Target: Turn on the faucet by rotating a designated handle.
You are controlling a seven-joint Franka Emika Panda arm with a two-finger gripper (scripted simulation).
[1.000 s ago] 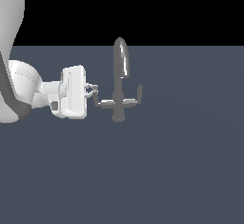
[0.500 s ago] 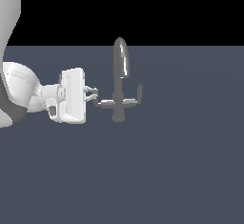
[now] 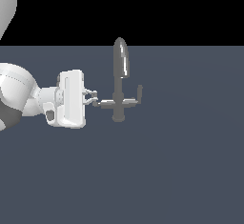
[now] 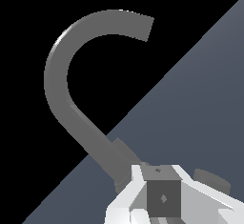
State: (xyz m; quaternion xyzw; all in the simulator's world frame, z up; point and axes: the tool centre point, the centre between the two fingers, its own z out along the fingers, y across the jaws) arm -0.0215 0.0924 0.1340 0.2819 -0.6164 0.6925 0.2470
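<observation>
The faucet (image 3: 117, 99) is a small grey tap whose tall arched spout (image 3: 121, 58) rises in the middle of the exterior view. Two thin arms branch from its short stem. The handle (image 3: 104, 103) is the arm toward the exterior view's left, and its tip lies between my fingers. My white gripper (image 3: 94, 99) reaches in from that side, level with this arm, and is shut on the handle. In the wrist view the spout (image 4: 66, 75) curves overhead, and a grey block of the handle (image 4: 163, 198) sits pinched between my fingers (image 4: 136, 185).
The faucet's other arm (image 3: 138, 94), with an upturned tip, sticks out toward the exterior view's right; its tip also shows behind the stem in the wrist view. The faucet stands on a flat dark grey-blue surface (image 3: 171, 170).
My hand has sunk slightly and drawn a little toward the exterior view's left, its fingers staying at the handle's tip. The spout and the other arm look unchanged.
</observation>
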